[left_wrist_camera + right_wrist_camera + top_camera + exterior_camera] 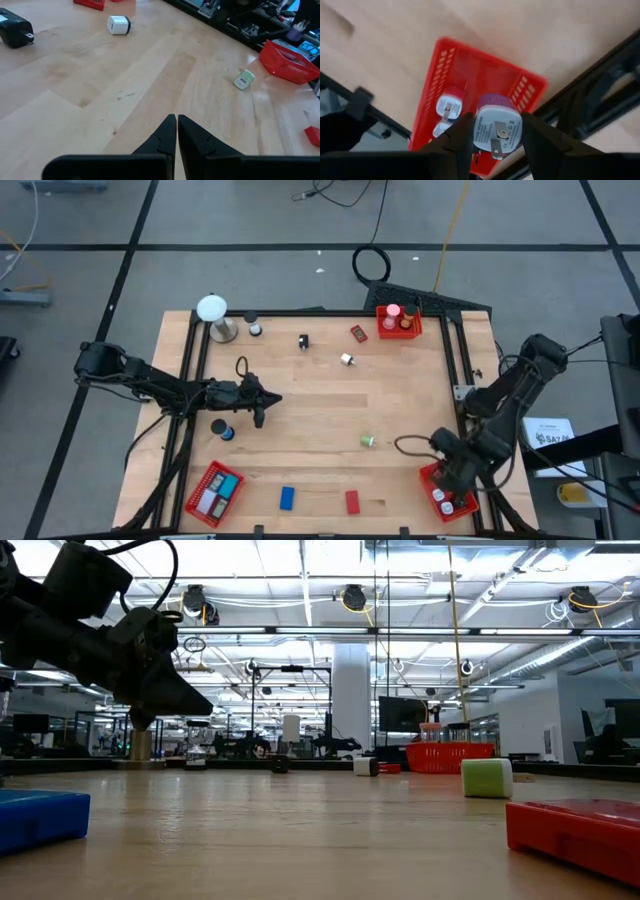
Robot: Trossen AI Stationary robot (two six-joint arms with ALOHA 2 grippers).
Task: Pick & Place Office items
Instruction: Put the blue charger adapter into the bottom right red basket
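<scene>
The right claw (pixel 492 132) hangs over the red mesh basket (pixel 432 480) at the desk's five o'clock corner, clenched on a purple-topped plug adapter (pixel 496 127) whose white labelled face and metal prongs show between the two dark fingers; two more white adapters (pixel 449 106) lie inside that basket beneath it. The left claw (pixel 176 125) is clenched on nothing, its fingertips pressed together, poised above bare wood at about nine o'clock on the desk (pixel 320 410).

Other office items lie scattered: a pale green and white plug adapter toward five o'clock of centre; a white cube adapter (pixel 347 360) and a small red block (pixel 358 333) around twelve to one o'clock; a black plug adapter (pixel 303 341) at eleven o'clock; a blue block (pixel 287 498) and a red block (pixel 352 502) along the six o'clock edge; a dark blue-ended cylinder (pixel 221 430) at eight o'clock. A second basket (pixel 214 491) at seven o'clock holds flat pieces; a third (pixel 398 322) at one o'clock holds a pink round piece. A white ball on a metal stand (pixel 213 313) sits at eleven o'clock.
</scene>
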